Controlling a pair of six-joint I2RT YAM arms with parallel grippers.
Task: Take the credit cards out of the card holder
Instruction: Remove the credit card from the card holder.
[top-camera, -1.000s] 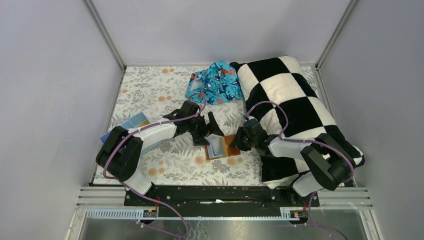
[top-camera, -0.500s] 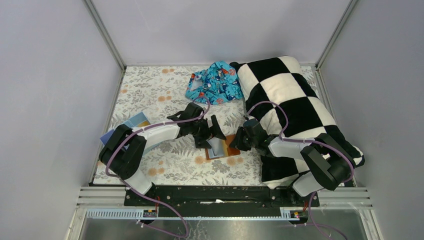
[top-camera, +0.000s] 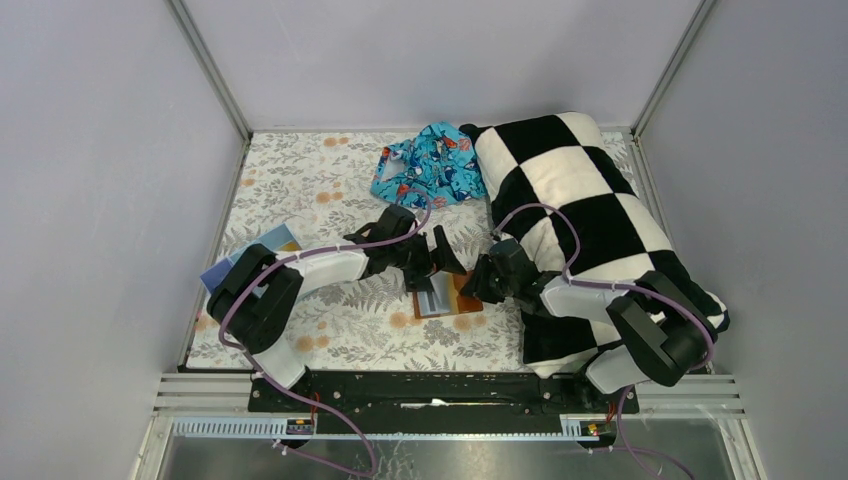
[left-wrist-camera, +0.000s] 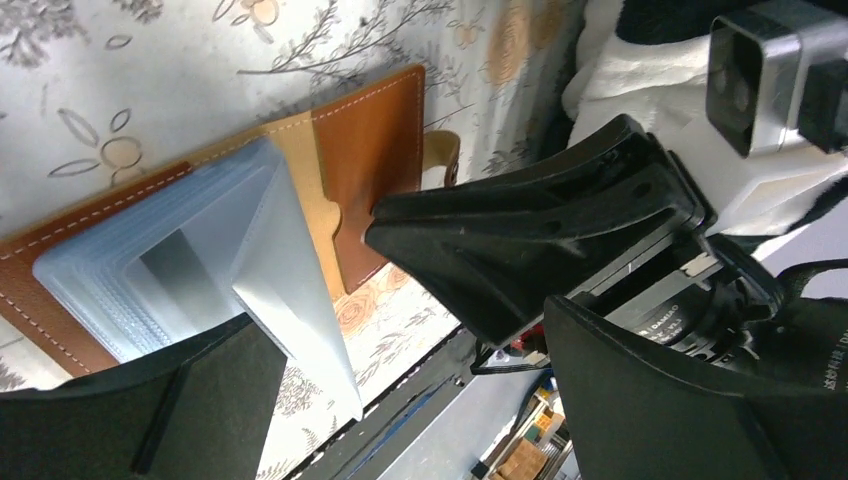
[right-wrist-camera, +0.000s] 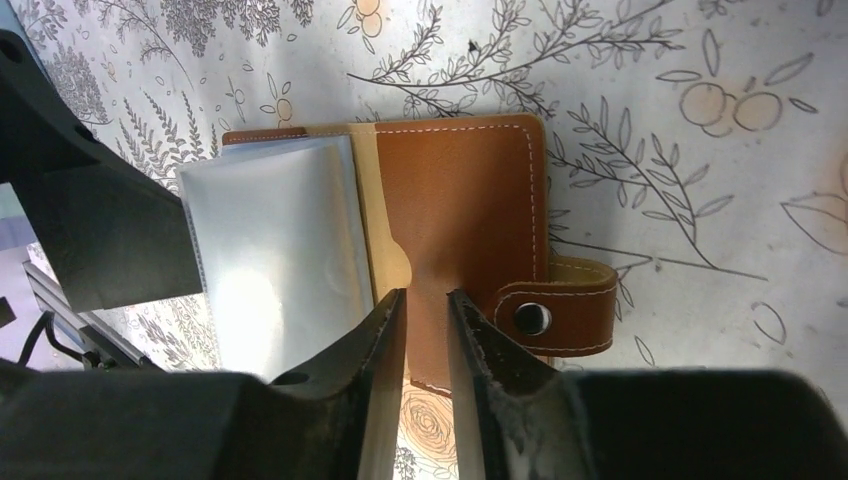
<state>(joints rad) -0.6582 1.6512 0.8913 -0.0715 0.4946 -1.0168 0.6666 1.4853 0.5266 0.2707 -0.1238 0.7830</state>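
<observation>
Floral tablecloth (top-camera: 320, 190) under card holder (top-camera: 452, 296)

Only "DAMIAO" is readable, on the right arm's motor (left-wrist-camera: 690, 325).

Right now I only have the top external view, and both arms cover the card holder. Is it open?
Observer: Yes. The right wrist view shows the card holder lying open and flat, with its snap strap unfastened.
Operator: Are the cards out?
Observer: No. The clear plastic card sleeves sit as a fanned stack on the holder's other half.
Operator: What is the right gripper doing?
Observer: The right gripper is over the brown pocket with only a narrow gap between its fingers. I cannot tell whether it pinches the leather.
Operator: And the left?
Observer: The left gripper is wide open, with one finger beside the sleeve stack.
</observation>
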